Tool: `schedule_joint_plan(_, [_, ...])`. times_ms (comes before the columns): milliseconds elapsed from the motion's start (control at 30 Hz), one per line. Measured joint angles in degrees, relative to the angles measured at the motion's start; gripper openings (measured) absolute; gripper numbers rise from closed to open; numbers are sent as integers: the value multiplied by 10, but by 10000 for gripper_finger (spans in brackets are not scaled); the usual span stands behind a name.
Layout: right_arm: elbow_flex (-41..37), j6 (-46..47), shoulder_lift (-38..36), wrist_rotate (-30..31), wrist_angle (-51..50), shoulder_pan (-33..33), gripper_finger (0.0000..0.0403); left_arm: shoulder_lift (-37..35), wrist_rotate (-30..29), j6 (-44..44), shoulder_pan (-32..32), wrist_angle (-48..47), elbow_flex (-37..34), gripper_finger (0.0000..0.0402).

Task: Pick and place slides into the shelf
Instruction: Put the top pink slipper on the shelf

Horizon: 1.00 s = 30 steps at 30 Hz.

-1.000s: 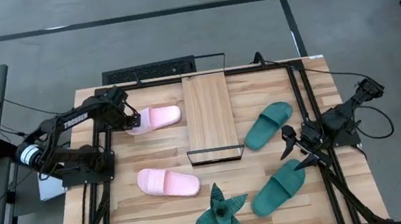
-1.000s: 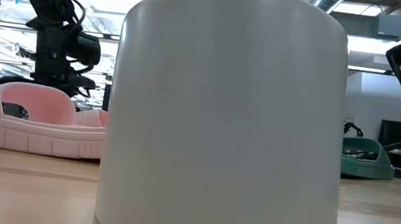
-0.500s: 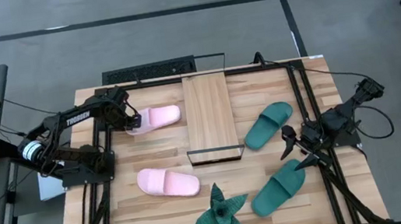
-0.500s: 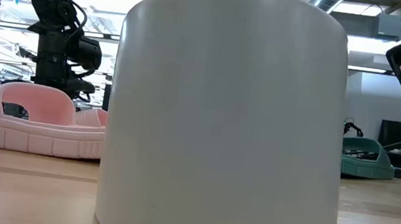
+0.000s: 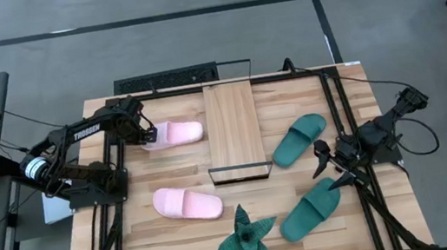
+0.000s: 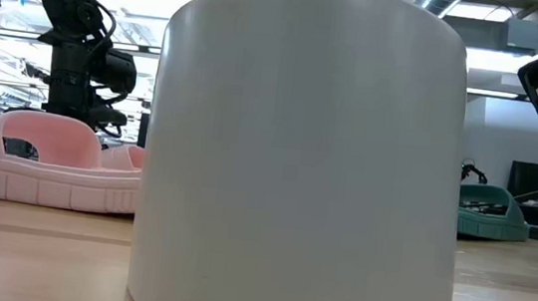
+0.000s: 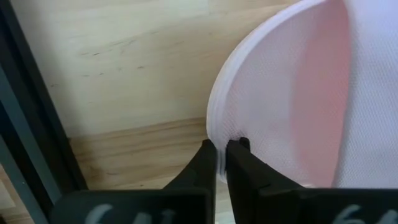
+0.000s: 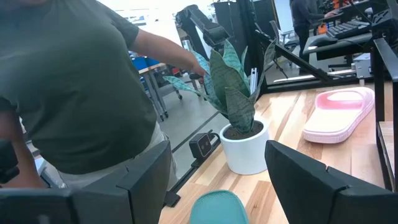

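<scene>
Nearest the front table edge sit the potted snake plant (image 5: 246, 238), the front pink slide (image 5: 187, 204) and the front teal slide (image 5: 310, 210), all loose on the wood, none on the shelf yet. The plant's white pot (image 6: 304, 154) stands right in front of the low camera and blocks most of that view. The right gripper (image 5: 324, 167) hangs over the table's right side between the two teal slides, fingers spread wide and empty, apparently waiting; its wrist view looks across the table at the plant and a pink slide. Mid-table, the shelf (image 5: 234, 128), a light slatted board in a thin black frame, lies lengthwise along the centre with nothing on it. The rear teal slide (image 5: 299, 139) lies just right of it. Farther back on the left, the left gripper (image 5: 150, 136) is at the end of the rear pink slide (image 5: 176, 132), fingers (image 7: 202, 167) pinched together on its thin rim, likely the firmest edge to lift a soft slide by; the slide looks not yet lifted, and judged so, this is the grasp step for the first slide. The tabletop (image 5: 168, 169) is pale planked wood with black rails. Beyond it: grey floor, a desk with a monitor at left, and a person in a dark green shirt (image 8: 74, 93) near the table in the right wrist view.
</scene>
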Motion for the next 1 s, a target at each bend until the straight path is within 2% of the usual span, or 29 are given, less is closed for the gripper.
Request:
schedule_joint_plan(267, [0, 0, 0, 0, 0, 0, 254, -22, 44, 3, 0, 2, 0, 1])
schedule_joint_plan(433, [0, 0, 0, 0, 0, 0, 254, -52, 46, 2, 10, -7, -1, 0])
schedule_joint_plan(700, [0, 0, 0, 0, 0, 0, 254, -106, 40, 1, 54, -25, -1, 0])
schedule_joint_plan(1000, [0, 0, 0, 0, 0, 0, 254, -176, 61, 2, 114, -38, -1, 0])
